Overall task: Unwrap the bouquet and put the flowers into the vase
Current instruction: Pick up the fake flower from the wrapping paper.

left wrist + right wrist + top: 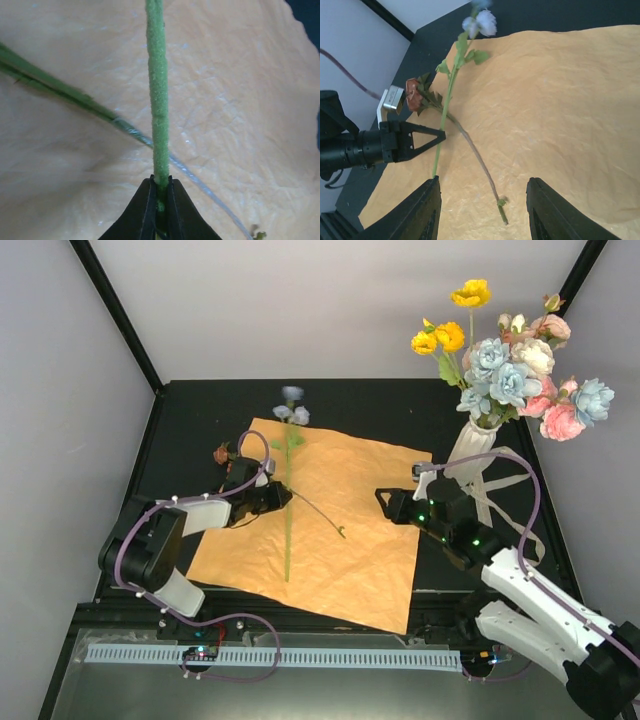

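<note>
From above, the blue flower (289,440) is over the orange paper (360,540), its long axis near to far, bloom far. Left wrist: the left gripper (161,200) is clenched on the green stem (157,100). Right wrist: the right gripper (484,187) is released and empty above the paper.

A black table (195,408) stands between pale walls (60,390).

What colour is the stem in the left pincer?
Green stem, fuzzy-textured; clearest in the left wrist view.
</note>
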### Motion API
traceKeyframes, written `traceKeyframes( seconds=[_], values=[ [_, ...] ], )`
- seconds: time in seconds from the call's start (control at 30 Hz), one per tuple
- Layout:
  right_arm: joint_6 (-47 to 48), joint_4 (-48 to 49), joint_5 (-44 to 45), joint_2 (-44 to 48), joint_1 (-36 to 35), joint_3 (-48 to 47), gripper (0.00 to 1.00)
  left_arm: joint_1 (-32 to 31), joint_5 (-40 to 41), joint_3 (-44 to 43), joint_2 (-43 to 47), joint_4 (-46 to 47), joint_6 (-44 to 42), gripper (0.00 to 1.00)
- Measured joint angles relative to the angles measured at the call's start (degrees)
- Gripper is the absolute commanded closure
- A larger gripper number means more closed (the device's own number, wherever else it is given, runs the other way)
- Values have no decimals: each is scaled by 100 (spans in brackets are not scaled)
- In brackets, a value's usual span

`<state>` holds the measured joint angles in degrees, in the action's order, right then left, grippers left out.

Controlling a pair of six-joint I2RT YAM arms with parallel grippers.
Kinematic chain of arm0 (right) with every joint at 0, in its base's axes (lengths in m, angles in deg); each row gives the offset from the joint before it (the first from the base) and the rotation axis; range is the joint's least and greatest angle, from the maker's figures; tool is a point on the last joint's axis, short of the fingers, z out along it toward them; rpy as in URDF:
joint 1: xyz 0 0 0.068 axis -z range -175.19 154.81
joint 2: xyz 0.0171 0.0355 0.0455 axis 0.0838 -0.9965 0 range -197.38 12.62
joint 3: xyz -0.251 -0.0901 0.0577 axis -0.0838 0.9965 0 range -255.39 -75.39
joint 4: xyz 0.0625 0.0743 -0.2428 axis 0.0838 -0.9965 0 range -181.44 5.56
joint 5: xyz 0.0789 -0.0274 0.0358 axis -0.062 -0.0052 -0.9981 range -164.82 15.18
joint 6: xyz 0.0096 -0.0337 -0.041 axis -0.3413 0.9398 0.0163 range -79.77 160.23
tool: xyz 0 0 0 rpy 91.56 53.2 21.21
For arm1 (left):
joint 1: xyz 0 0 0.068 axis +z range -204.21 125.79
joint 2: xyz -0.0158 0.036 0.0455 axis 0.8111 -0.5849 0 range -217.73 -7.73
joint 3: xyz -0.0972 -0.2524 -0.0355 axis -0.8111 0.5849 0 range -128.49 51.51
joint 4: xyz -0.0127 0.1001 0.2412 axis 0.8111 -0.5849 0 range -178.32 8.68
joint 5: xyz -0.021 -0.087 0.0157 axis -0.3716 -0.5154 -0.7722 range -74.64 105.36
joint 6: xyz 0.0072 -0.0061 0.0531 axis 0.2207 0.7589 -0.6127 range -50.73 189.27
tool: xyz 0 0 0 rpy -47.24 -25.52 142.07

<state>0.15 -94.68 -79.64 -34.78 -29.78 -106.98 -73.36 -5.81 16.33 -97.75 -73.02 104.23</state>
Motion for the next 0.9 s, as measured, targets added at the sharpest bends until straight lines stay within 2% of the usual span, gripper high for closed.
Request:
traceKeyframes(
  seconds=[0.17, 0.47, 0.7, 0.9],
  values=[
    [297, -46, 20, -302, -138, -321, 48, 7, -144, -35, 339, -11, -17, 98],
    [745, 0, -201, -481, -140, -907, 46, 9, -592, -48, 1808, -227, -216, 98],
    [514, 293, -798, -846, -142, -1215, 42, 4, -1014, -11, 3069, -446, -448, 98],
    [107, 800, -1436, -1158, -179, -1478, 39, -15, -1757, 304, 3842, -402, -555, 98]
  ],
)
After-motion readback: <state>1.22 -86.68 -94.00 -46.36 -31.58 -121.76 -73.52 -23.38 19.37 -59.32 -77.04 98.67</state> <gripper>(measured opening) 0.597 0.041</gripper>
